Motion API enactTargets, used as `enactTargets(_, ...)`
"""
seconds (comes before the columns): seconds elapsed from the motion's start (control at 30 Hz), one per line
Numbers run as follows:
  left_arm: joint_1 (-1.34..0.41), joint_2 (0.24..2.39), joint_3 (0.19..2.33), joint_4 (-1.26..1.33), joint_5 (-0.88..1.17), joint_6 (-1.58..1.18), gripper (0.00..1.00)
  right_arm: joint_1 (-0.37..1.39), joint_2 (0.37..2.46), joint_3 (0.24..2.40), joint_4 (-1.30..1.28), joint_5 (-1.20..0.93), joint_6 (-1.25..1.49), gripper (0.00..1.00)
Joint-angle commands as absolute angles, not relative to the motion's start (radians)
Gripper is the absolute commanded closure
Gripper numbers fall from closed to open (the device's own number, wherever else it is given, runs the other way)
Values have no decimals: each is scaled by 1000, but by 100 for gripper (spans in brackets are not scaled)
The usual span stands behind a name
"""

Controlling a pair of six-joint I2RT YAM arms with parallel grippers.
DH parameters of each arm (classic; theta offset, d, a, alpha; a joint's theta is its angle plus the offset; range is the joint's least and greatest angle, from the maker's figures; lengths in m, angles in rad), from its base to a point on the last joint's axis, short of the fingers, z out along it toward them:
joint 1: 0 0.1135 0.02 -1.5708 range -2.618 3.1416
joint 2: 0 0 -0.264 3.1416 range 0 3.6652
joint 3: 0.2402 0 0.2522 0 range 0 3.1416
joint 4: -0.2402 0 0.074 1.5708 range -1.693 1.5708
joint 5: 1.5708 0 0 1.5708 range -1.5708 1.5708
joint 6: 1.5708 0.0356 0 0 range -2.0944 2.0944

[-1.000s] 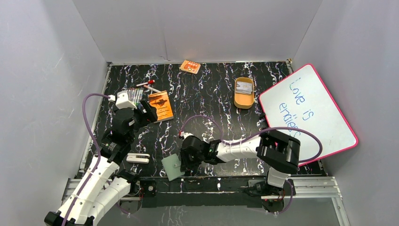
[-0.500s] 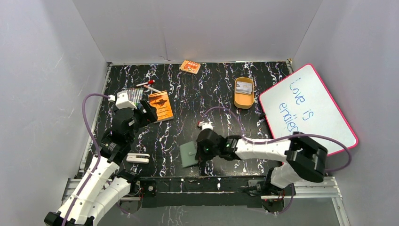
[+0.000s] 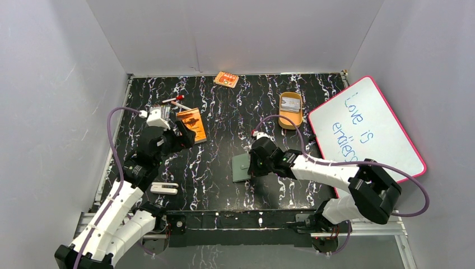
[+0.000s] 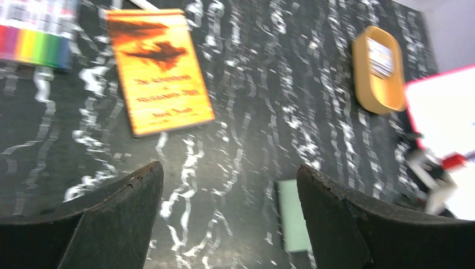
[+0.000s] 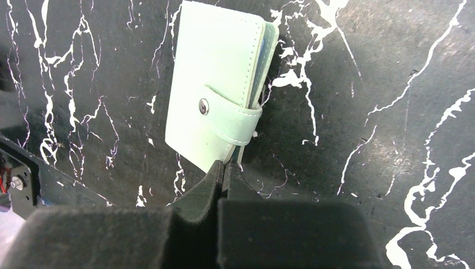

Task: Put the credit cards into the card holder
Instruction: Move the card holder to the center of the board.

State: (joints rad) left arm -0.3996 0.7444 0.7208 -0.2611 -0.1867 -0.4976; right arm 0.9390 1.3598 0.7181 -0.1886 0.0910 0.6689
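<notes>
Pinching the snapped-shut card holder (image 5: 215,84) by its edge on the table (image 3: 224,106) — right gripper (image 5: 222,175), jaws tight; left gripper (image 4: 229,218) spread wide, empty — credit cards (image 3: 290,102) lying in tan tray (image 3: 290,119).

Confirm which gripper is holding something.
The right gripper: its jaws are shut on the edge of the sage-green card holder. The left gripper is open and empty, near the orange booklet.

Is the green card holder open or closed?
Closed. The card holder is folded, its snap tab fastened across the cover.
</notes>
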Motion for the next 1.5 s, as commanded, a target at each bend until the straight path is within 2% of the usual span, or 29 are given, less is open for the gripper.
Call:
enactTargets(0.0,-400,729,707,-218,117,-601,15,940,1368,725,-149,53,663,100)
enactTargets(0.13,-411,742,569,-93,332,-800,17,941,1379,703,-125,45,678,100)
enactTargets(0.3,-531,754,509,-66,295,-866,18,942,1401,709,-122,45,669,100)
enactTargets(0.53,-688,889,528,-65,162,-881,23,957,1431,750,-134,54,664,76)
enactTargets(0.7,-711,974,534,-53,104,-902,31,960,1401,770,-204,112,656,61)
enactTargets(0.9,-711,1034,549,-6,62,-906,41,982,1332,824,-305,218,606,59)
enactTargets(1.13,-712,1179,562,114,80,-938,56,1006,1384,873,-335,284,627,60)
enactTargets(1.2,-711,1189,565,100,78,-942,56,994,1386,855,-299,279,641,55)
enactTargets(1.3,-712,1152,533,82,66,-947,51,921,1378,824,-207,157,659,43)
enactTargets(1.47,-711,1068,489,34,43,-954,38,881,1451,876,-171,76,630,40)
